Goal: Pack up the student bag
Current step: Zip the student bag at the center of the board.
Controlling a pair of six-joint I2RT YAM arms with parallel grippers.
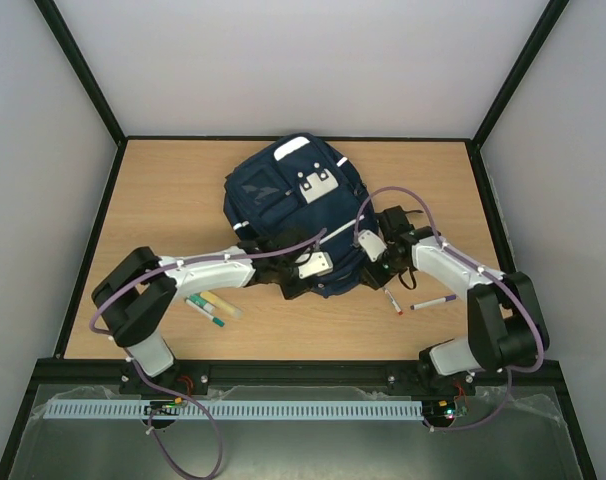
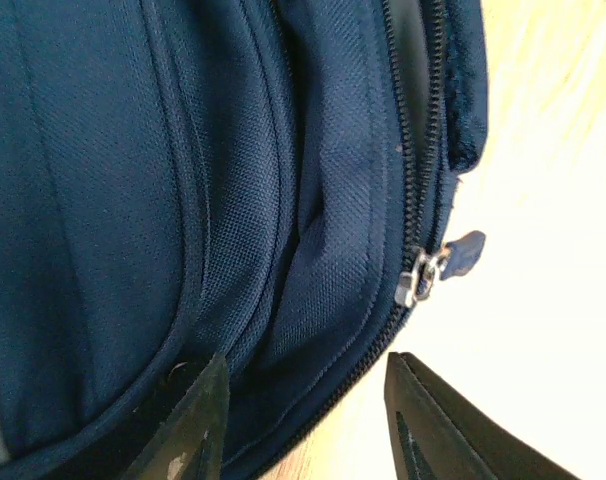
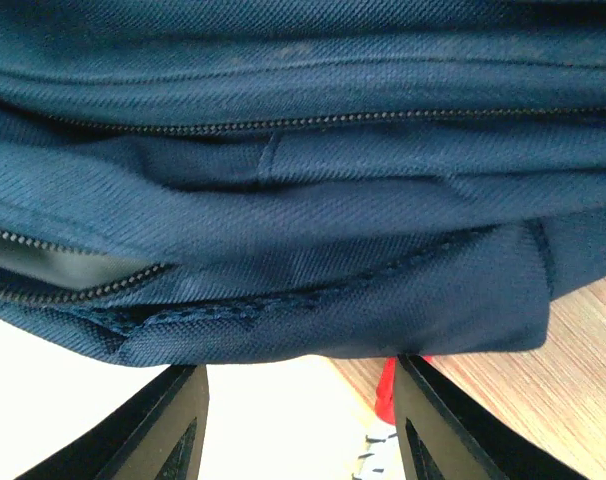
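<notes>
Centrally, the student bag [image 1: 293, 215] lay flat on the table [image 1: 173, 200], its white-patched top toward the far edge. The left arm [image 1: 213, 270] reached to the bag's near edge. The left jaws stood partly apart, one finger [image 2: 188, 425] over the blue fabric and the other clear of it, below a zipper pull [image 2: 423, 275]. The right arm [image 1: 448, 265] met the bag's near right corner, the right jaws parted and gripping nothing. A green marker [image 1: 205, 312] and a purple marker [image 1: 433, 302] lay nearby.
</notes>
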